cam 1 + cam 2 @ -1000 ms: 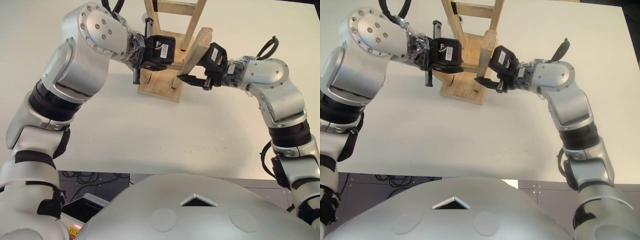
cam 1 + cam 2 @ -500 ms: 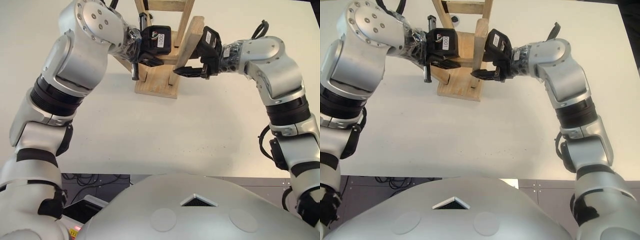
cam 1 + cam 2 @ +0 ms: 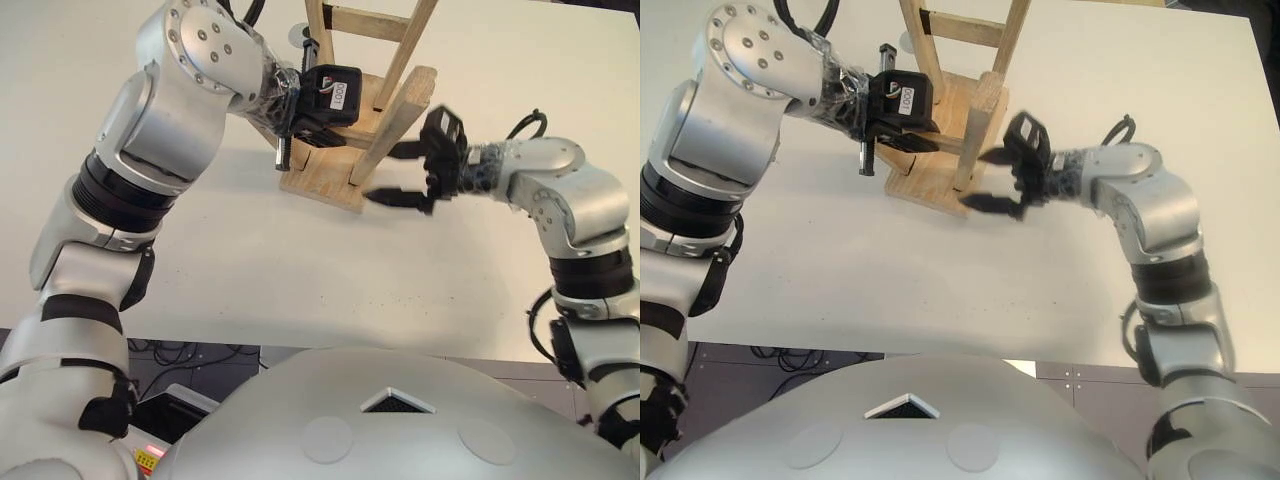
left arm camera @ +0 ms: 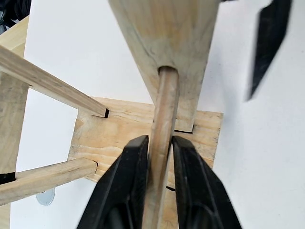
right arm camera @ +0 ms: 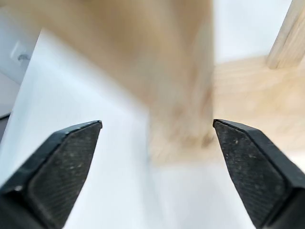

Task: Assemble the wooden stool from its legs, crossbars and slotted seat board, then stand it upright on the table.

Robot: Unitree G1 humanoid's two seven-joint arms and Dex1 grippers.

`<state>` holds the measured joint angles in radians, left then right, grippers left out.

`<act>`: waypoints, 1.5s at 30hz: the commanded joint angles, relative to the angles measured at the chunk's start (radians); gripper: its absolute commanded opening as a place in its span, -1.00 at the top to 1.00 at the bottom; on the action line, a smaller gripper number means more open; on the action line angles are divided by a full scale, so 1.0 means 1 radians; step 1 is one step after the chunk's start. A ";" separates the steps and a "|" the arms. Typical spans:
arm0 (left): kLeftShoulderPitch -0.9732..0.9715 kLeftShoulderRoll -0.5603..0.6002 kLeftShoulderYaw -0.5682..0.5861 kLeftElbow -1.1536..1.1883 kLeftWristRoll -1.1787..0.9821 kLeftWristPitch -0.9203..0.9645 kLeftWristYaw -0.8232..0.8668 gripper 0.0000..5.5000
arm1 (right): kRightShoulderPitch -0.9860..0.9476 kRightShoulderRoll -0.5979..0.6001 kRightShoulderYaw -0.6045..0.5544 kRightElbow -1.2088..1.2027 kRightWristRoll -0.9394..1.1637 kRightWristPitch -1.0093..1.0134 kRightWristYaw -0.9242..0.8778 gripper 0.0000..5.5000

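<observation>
Upturned wooden stool (image 3: 318, 184) on a white surface (image 3: 250, 250), probably stiff and light; left hand (image 4: 159, 162) clamps a round crossbar (image 4: 163, 107), right hand (image 3: 382, 174) gapes open beside a leg (image 3: 395, 125), likely the firmest hold.

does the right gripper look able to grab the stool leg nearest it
Probably yes: the right gripper is open just beside that leg, with nothing between them. The left gripper, shut on the crossbar, sits on the leg's far side.

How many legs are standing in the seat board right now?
4: far left leg and far right leg, joined by a flat crossbar, and a near leg holding the round crossbar. A fourth hides behind the left gripper.
</observation>
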<state>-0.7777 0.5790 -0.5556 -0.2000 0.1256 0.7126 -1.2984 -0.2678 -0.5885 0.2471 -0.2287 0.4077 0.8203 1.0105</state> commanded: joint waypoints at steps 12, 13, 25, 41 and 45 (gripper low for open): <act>0.035 0.041 -0.030 -0.015 -0.044 -0.022 -0.006 0.01 | 0.091 -0.066 -0.089 -0.061 0.036 -0.027 -0.043 -0.96; 0.029 0.061 -0.022 -0.033 -0.049 -0.025 -0.015 -0.07 | 0.093 -0.065 -0.091 -0.062 0.035 -0.028 -0.047 -0.96; -0.177 0.097 0.275 -0.199 -0.265 0.152 0.006 -0.72 | 0.130 -0.078 -0.103 -0.089 0.034 -0.059 -0.064 -0.96; 0.254 -0.088 0.529 0.531 -0.338 -0.352 0.271 -0.72 | 0.152 -0.107 -0.045 -0.042 -0.015 -0.173 -0.013 -0.96; 0.408 -0.088 0.479 0.256 -0.469 -0.274 0.151 -0.72 | 0.128 -0.142 -0.035 0.058 -0.083 -0.224 -0.004 -0.96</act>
<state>-0.4388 0.4437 -0.0402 0.1969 -0.2966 0.3965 -1.0743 -0.1072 -0.6872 0.2120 -0.2268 0.3703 0.6292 1.0082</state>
